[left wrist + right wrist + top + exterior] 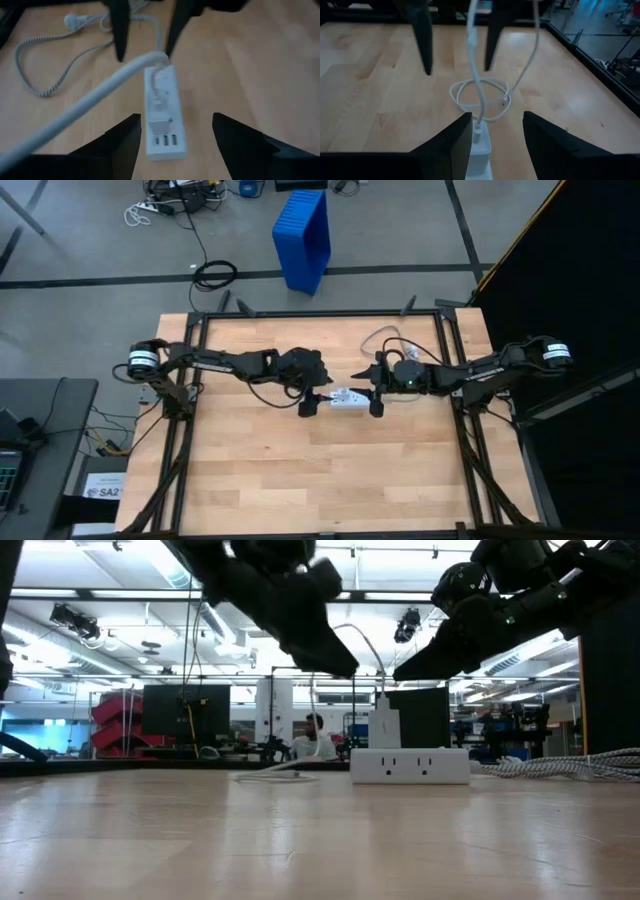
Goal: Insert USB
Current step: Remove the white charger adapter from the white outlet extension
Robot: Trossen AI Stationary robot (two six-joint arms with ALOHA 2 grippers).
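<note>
Both grippers hang open and empty over the white power strip (346,397) at table centre — left gripper (312,402) at its 9 o'clock end, right gripper (377,388) at 3 o'clock — the USB (479,98) seemingly plugged in, so retreat likely comes next.

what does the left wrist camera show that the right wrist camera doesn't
Only the left wrist view shows the power strip's end with its three small ports and the grey braided cord lying looped on the table. Only the right wrist view shows the thin white USB cable coiled in a loop on the wood. Both show the white power strip, the wooden table, the opposite arm's open fingers, and the viewing arm's own open end effector: left, right.
</note>
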